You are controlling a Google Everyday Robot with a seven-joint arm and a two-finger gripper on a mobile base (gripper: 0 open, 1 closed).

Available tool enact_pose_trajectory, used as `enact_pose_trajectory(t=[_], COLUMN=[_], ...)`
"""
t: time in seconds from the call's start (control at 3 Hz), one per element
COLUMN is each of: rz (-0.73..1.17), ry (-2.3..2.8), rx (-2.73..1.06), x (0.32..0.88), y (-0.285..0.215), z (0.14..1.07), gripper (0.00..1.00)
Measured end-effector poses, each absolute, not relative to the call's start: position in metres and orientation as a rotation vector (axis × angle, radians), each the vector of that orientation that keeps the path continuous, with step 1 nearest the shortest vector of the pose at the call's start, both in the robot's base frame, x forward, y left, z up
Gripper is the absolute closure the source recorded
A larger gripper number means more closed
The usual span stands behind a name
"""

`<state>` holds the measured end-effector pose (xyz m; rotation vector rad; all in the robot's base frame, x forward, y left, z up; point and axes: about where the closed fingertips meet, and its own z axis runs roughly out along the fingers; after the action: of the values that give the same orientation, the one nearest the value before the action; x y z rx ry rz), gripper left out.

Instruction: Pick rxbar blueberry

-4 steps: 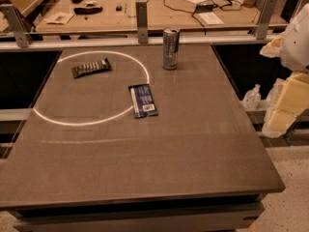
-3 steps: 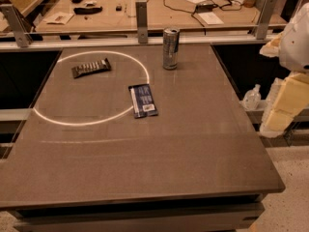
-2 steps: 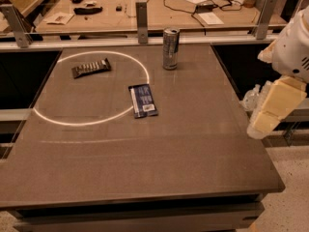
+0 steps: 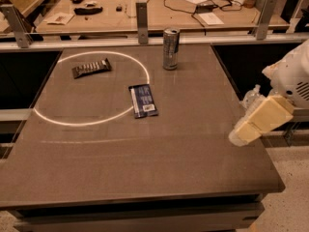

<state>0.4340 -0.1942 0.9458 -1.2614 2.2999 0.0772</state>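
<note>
The rxbar blueberry (image 4: 143, 100) is a flat navy-blue wrapper with a white stripe along its left edge and a white label patch at its near end. It lies flat near the middle of the dark table (image 4: 145, 168), across the right side of a white circle line (image 4: 63, 122). My gripper (image 4: 243, 133) is cream-coloured and hangs over the table's right edge, well to the right of the bar and slightly nearer the camera. It holds nothing that I can see.
A brownish-black shiny ridged snack bar (image 4: 91, 67) lies inside the circle at the back left. A tall silver can (image 4: 170, 49) stands upright at the back, behind the rxbar. A wooden bench (image 4: 145, 13) with cables and metal posts runs behind the table.
My gripper has moved left and down, from outside the table's right side to over its right edge. The bars and the can have not moved.
</note>
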Motion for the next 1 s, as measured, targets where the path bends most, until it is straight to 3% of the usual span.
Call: enact_pose_trajectory(t=[1.0], rz=[0.067], ry=[2.126], rx=[-1.139], x=[0.443], y=[-0.173], z=[0.937], gripper=[0.00])
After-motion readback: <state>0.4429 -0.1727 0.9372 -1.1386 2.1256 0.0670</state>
